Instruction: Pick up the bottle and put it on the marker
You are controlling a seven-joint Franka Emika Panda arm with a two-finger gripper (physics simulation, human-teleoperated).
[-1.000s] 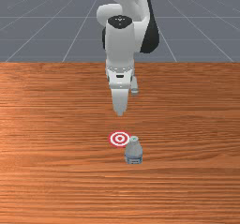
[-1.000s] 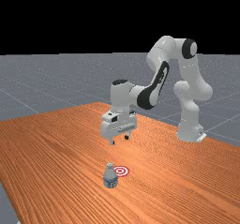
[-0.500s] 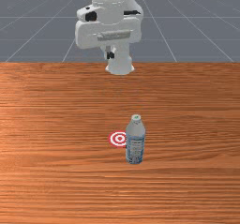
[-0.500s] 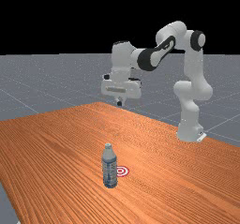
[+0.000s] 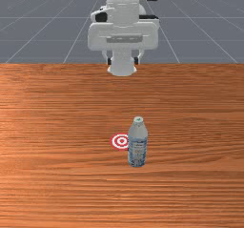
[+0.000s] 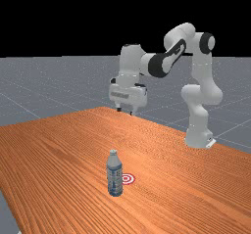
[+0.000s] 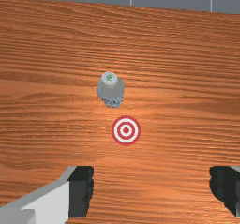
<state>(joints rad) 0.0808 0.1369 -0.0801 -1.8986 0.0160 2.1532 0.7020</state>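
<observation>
**Bottle out ahead, below my gripper**

It stands upright just beside the marker, toward the table's edge opposite my base. My fingers are apart, empty; I judge the reach is outward, then down.

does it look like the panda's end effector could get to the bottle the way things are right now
Probably yes: the end effector hangs open above the table, and nothing stands between it and the upright bottle.

The desk is brightly lit; soft glare is reflected from its surface toward the front view's left.
</observation>
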